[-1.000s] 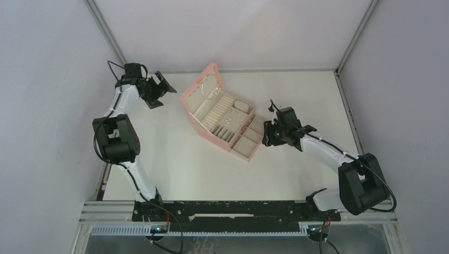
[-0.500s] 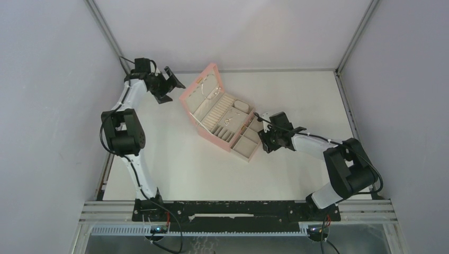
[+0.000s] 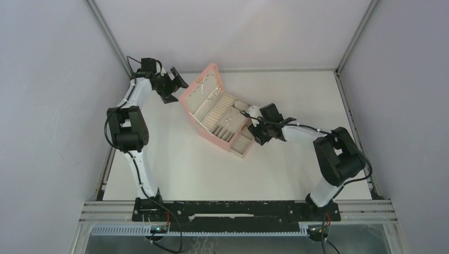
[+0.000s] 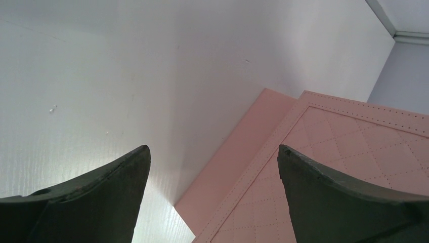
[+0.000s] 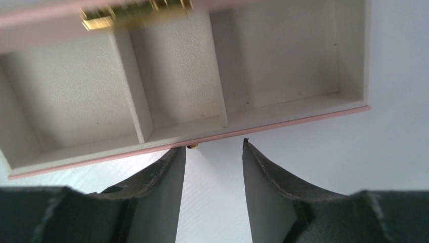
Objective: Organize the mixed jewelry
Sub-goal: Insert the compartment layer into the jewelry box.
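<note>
1. Spillage of the jewelry [image 3: 229,123] is the main risk. The pieces lie loose in a compartment on the right side of the open pink box [image 3: 212,138], which sits mid-table, so a sharp jolt to the box could scatter or tangle them.
2. Just near and right of them, the drawer [image 5: 283,109] is pulled out. The compartments seen from the right wrist look bare. A hard push or pull on it could drag the whole box across the table [image 3: 185,169], since nothing pins the box down.
3. At the drawer front, the right end effector [image 5: 212,147] has its fingers apart on either side of the small gold knob [image 5: 191,147], clamped on nothing. The knob sits off-centre, close to one finger, so closing now could pinch it askew or slip off it.
4. At the far left, the left end effector [image 4: 212,147] is spread wide and empty, just beside the quilted outside of the raised lid [image 4: 354,152]. A nudge there could swing the lid down onto the contents or shove the box toward the right arm.
5. From above, the jewelry reads as a tiny silver glint against beige lining. It is too small to tell one piece from another.
</note>
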Controlling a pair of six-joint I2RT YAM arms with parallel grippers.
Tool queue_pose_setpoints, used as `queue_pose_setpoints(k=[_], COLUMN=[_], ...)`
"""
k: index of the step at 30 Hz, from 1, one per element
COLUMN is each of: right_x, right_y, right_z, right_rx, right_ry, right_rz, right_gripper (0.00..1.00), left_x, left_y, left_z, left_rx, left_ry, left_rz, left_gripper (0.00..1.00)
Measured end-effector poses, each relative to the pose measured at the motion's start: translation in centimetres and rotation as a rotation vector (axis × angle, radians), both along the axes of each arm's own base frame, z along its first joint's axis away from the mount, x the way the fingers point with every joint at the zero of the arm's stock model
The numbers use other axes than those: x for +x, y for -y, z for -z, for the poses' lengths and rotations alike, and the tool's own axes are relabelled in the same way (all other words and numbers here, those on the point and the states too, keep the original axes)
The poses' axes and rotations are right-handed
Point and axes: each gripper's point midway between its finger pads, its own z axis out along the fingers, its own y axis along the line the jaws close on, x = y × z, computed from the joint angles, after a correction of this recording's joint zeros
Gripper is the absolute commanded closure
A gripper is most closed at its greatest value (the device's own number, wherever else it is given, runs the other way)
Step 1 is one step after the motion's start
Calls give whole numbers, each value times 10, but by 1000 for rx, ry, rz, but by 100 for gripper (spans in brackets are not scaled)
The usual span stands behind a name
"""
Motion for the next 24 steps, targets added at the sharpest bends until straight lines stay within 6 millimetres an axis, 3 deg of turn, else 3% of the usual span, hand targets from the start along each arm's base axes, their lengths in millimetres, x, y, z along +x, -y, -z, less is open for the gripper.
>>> queue_pose_setpoints(k=[11,14,22,23,24], right_x=[35,32,7,3,-3], right_y=[-43,-41,-10,-9,-10], right_z=[-37,-39,-59,-59,-57], right_rx=[81,136,324,338,352], right_ry=[75,40,-5,-3,-6], right_rz=[-79,-27,246,260,270], right_gripper=[46,46,49,52,63], left_x=[-4,-4,-5,-5,-5], left_y=[8,8,8,8,8], left_z=[8,8,8,9,9], left_rx=[-33,-33,-33,-32,-31], left_ry=[-26,-27,-30,-30,-29], left_rz=[29,30,32,34,37], left_gripper=[0,0,0,0,0])
